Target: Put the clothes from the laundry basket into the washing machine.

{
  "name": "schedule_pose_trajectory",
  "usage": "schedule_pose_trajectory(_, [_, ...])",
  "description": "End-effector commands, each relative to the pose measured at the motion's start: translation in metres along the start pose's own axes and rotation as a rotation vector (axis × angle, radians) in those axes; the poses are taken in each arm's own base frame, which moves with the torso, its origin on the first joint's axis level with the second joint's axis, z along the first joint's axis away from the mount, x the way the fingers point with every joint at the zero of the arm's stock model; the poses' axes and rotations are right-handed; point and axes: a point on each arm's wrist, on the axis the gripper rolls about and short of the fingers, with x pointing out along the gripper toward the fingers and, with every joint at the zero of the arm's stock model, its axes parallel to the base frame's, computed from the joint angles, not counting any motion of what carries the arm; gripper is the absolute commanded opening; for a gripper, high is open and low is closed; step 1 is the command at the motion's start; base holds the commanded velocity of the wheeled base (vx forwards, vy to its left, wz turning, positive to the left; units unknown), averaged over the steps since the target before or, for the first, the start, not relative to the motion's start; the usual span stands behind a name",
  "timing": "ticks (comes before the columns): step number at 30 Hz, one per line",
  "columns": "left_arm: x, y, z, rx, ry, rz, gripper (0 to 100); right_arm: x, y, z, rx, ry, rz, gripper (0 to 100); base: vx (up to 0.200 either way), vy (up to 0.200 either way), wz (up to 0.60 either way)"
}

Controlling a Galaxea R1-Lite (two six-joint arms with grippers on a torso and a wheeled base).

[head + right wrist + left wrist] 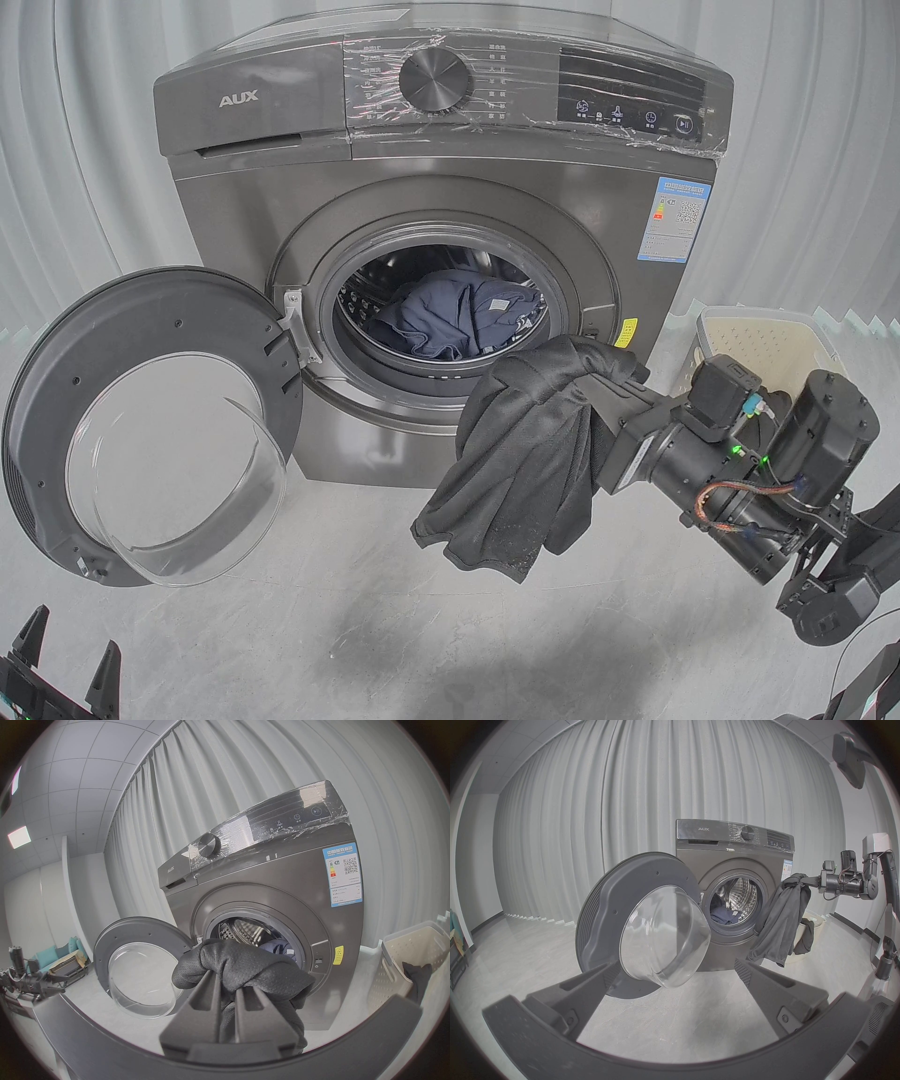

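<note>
A grey front-loading washing machine (441, 169) stands ahead with its round door (150, 422) swung open to the left. Inside the drum lies a navy garment (459, 314). My right gripper (228, 989) is shut on a dark grey garment (530, 459) that hangs in the air just below and right of the drum opening (450, 300). The same dark grey garment (783, 917) drapes from the right arm beside the washing machine (731, 884). A cream laundry basket (769, 342) sits right of the machine, with dark cloth (419, 978) in the laundry basket (398, 954). My left gripper (66, 656) is open, low at the near left.
Pale curtains (816, 187) run behind the machine. The open door (647, 926) juts out over the grey floor (375, 600), which stretches bare in front of the machine. My right arm (750, 469) crosses in front of the basket.
</note>
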Motion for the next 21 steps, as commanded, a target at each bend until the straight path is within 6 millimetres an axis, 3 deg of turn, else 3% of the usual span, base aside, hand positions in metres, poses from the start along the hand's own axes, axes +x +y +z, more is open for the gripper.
schedule_pose_trajectory(1, [-0.0001, 0.0, -0.0049, 0.001, -0.001, -0.002, 100, 0.0133, 0.0106, -0.0139, 0.006, 0.022, -0.009, 0, 0.0, 0.0, 0.0])
schedule_pose_trajectory(11, [-0.0001, 0.0, -0.0048, 0.001, -0.003, -0.002, 100, 0.0124, 0.0133, -0.0162, 0.041, 0.028, -0.007, 0, 0.0, 0.0, 0.0])
schedule_pose_trajectory(14, [-0.0001, 0.0, -0.0048, -0.001, -0.003, -0.002, 100, 0.0121, 0.0127, -0.0159, 0.042, 0.022, -0.008, 0, 0.0, 0.2, 0.0])
schedule_pose_trajectory(21, [-0.0001, 0.0, -0.0049, -0.001, -0.001, -0.002, 100, 0.0147, 0.0139, -0.0151, 0.034, 0.018, -0.006, 0, 0.0, 0.0, 0.0])
